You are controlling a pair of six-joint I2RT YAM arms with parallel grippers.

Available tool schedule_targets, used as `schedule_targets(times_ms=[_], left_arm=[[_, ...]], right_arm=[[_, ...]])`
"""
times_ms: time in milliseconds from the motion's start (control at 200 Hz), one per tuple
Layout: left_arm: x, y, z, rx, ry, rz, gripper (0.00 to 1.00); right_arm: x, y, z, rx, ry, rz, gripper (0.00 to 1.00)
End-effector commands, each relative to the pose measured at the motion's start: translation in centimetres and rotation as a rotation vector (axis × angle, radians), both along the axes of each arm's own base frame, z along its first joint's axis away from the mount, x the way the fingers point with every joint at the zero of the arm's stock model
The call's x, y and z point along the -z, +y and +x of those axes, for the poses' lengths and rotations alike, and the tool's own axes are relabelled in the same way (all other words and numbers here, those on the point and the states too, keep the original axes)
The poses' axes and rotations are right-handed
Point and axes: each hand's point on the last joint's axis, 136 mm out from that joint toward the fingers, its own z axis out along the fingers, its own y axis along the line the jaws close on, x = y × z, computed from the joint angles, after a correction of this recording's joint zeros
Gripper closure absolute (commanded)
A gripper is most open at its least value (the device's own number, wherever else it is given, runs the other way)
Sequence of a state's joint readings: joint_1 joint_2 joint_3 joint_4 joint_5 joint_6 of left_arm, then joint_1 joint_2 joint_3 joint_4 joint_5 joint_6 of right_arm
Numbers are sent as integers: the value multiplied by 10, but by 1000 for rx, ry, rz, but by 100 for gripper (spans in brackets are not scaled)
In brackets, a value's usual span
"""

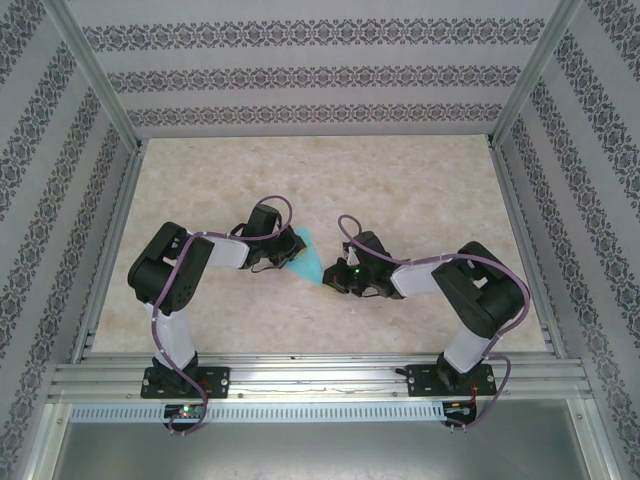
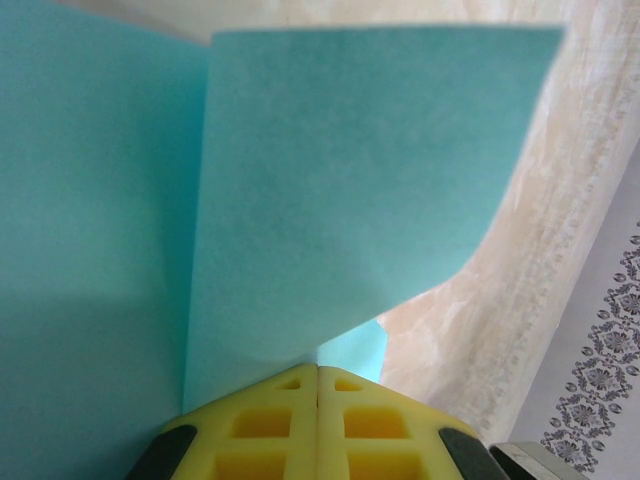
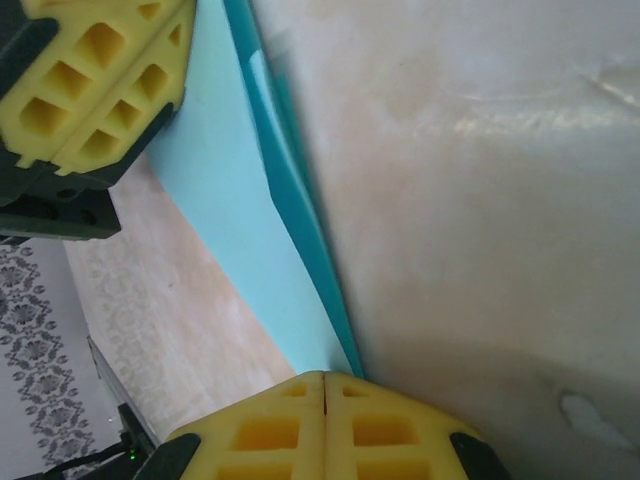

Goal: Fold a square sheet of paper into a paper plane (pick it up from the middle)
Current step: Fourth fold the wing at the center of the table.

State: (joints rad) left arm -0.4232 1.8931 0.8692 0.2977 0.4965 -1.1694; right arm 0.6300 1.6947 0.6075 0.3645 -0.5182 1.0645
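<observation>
Left claw (image 2: 318, 372): yellow pads (image 2: 305, 410) pressed together, clamped on the thin turquoise-blue folded paper sheet (image 2: 350, 200); one flap curls up from the tips. Right claw (image 3: 325, 378): pads together too, looks pinched on the sheet's narrow end, hard to confirm. Sheet sits between both claws, mid beige marbled surface (image 1: 400, 190). Layered edges visible in right wrist view.

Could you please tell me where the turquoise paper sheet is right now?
In the top view the thin turquoise-blue sheet of paper is near the middle of the table, gripped by the left gripper and the right gripper.
</observation>
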Motion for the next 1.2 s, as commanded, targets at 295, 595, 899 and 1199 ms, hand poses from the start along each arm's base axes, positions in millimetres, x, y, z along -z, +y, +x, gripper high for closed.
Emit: schedule_targets(times_ms=[295, 595, 899, 1199], left_arm=[[30, 24, -16, -32, 102, 124, 100], [30, 24, -17, -36, 104, 121, 100], [34, 27, -19, -47, 112, 125, 100], [33, 25, -19, -43, 108, 117, 100]], right_arm=[[-9, 26, 44, 0, 14, 7, 97], [38, 0, 10, 26, 138, -80, 97], [30, -11, -23, -40, 125, -94, 96], [32, -37, -39, -20, 117, -149, 95]])
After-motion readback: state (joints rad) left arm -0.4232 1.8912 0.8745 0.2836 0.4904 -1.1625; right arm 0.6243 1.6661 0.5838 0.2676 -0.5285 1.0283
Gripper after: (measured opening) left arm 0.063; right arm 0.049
